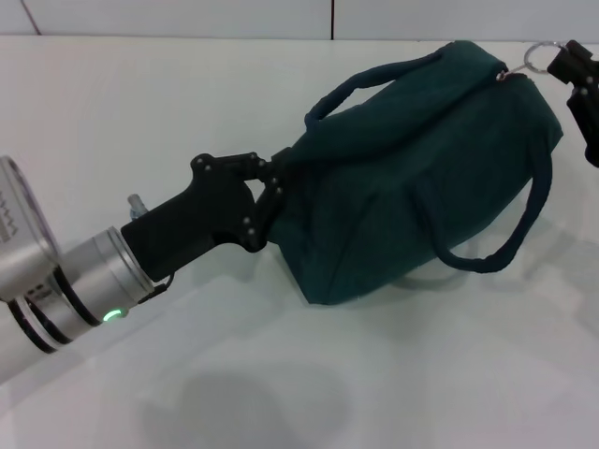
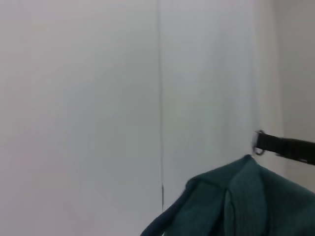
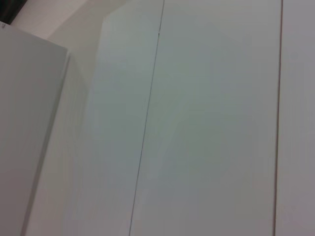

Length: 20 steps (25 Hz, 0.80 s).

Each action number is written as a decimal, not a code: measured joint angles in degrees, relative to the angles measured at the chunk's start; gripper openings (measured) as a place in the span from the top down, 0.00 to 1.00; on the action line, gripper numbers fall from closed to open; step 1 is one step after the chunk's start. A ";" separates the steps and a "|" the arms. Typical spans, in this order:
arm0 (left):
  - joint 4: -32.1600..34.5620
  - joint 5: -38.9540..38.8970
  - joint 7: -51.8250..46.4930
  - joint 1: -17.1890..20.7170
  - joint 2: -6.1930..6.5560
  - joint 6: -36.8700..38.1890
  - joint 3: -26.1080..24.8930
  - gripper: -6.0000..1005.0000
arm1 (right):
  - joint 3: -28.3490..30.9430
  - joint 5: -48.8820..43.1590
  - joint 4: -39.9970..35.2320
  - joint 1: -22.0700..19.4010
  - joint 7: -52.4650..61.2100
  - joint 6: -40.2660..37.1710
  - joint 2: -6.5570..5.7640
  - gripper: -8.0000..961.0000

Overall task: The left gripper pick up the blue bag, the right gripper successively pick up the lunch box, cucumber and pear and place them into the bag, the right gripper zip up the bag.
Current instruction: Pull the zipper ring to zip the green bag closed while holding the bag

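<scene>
Blue bag plain dark teal; left claw black; arm silver, green light

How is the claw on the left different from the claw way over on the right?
The left claw sits on a silver arm with a green light; the right claw shows only black parts. The left claw pinches the blue bag's end; the right claw holds its zipper ring. Both are black and touch the bag.
</scene>
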 joint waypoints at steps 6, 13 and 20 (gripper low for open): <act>0.51 -0.85 -3.32 -0.14 -0.31 0.40 0.00 0.87 | -1.61 0.11 -0.39 0.43 -0.03 -0.43 -0.02 0.98; 6.17 -5.15 0.52 2.92 -0.42 0.66 0.09 0.85 | -2.22 0.11 -0.60 0.85 -0.06 -0.18 0.00 0.98; 0.67 -3.93 -14.21 -1.90 0.34 7.33 0.16 0.61 | -2.29 -0.03 -0.61 0.90 -0.10 -0.35 0.00 0.98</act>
